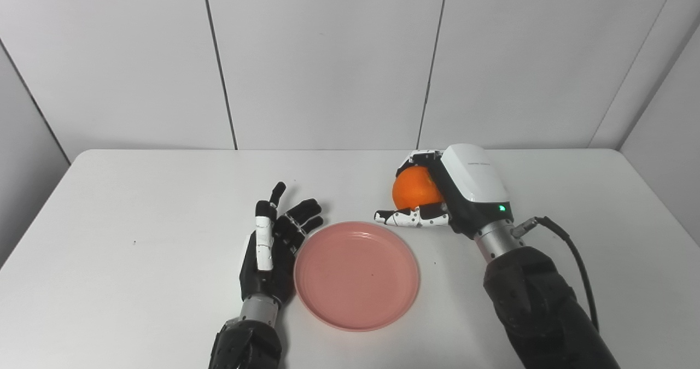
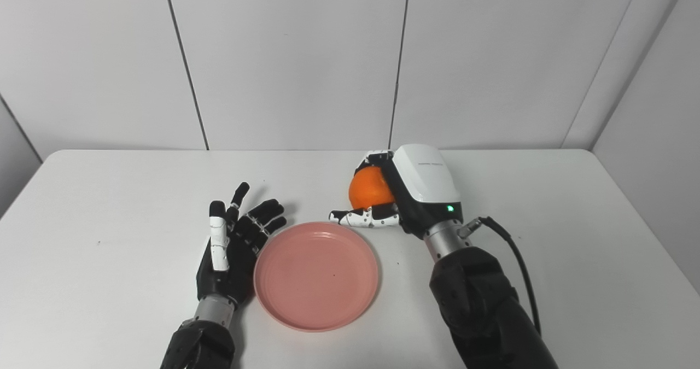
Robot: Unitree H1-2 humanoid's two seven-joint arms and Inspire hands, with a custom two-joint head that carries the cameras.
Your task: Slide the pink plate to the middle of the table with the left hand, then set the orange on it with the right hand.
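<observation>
Pink round plastic plate [image 1: 356,275] sits roughly mid-table on the white tabletop [image 1: 136,205], near the front edge, so I read the slide step as done or close to it. My left hand [image 1: 272,249] lies just beside the plate's left rim, fingers spread and extended, holding nothing; I can't tell if the palm edge touches the rim or clears it by a hair. Round orange fruit [image 1: 416,187] is in my right hand [image 1: 454,191], fingers curled over the top and far side, thumb stretched out low along the near side. So that hand is closed on the orange. It's behind and to the right of the plate, not over it. Can't tell whether the orange rests on the table or is lifted just off it; the hand hides the contact line. What's left, as I judge it: lift if not lifted, carry the fruit toward me and left until it's over the plate's centre, lower, release. Plate is empty. Main risk I see: the orange rolling off the shallow rim on release, so drop it low and central.
</observation>
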